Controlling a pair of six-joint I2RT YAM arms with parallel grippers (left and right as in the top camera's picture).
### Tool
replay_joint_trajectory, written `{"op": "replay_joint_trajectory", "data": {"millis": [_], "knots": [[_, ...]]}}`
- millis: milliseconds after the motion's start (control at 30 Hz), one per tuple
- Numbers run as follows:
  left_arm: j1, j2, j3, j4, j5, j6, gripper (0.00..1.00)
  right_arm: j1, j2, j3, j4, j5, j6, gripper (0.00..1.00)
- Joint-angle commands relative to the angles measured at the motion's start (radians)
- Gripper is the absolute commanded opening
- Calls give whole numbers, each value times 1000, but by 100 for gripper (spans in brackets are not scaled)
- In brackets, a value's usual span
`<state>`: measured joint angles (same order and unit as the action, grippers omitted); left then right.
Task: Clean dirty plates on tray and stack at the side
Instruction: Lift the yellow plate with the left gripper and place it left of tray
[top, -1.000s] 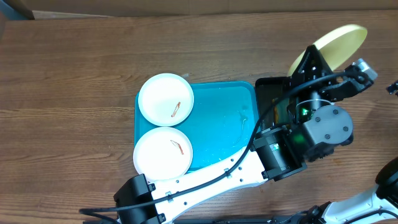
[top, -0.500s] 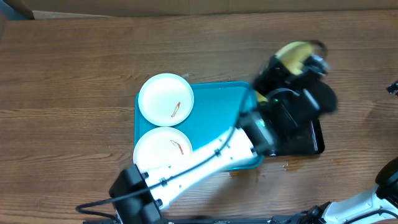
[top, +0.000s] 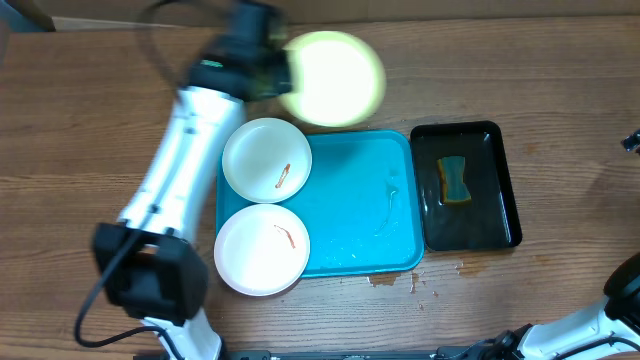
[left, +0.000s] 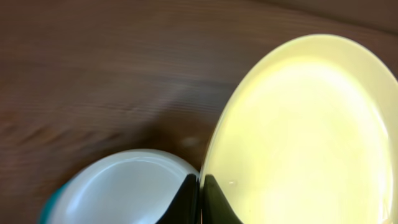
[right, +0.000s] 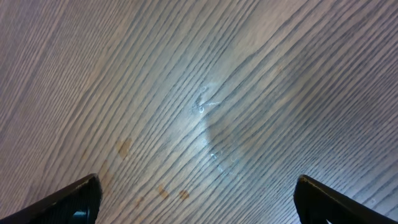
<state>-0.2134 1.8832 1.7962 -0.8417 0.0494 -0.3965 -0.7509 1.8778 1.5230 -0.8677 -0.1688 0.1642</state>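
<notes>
Left gripper (left: 199, 198): pinching the rim of the green plate (left: 298, 137), held over the table (top: 60, 120).
Right gripper (right: 196, 199): spread wide above the table.
White plate (left: 124, 186): smeared, just beside the left gripper, on the blue tray (top: 350, 200).
Second white plate (top: 262, 250): smeared, farther off, same tray.

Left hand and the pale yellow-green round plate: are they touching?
Touching. The left wrist view shows the left hand shut on the rim of the pale yellow-green round plate, a dark tip on each face, no gap.
</notes>
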Motion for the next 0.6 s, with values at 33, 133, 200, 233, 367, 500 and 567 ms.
{"op": "replay_joint_trajectory", "data": {"millis": [33,133,200,233,367,500,567], "knots": [[271,-14,27,-142,128,-70,4,5,-13,16,3,0,4,100],[446,-6,23,-232,24,-66,4,5,-13,16,3,0,4,100],[544,3,18,-267,-29,-59,4,5,-13,16,3,0,4,100],[594,10,15,-281,-60,-52,4,5,-13,16,3,0,4,100],[745,39,-5,-299,-116,-52,4,5,-13,16,2,0,4,100],[832,88,-16,-296,-109,-53,4,4,-13,16,3,0,5,100],[846,122,-16,-287,-109,-52,4,5,-13,16,3,0,4,100]]}}
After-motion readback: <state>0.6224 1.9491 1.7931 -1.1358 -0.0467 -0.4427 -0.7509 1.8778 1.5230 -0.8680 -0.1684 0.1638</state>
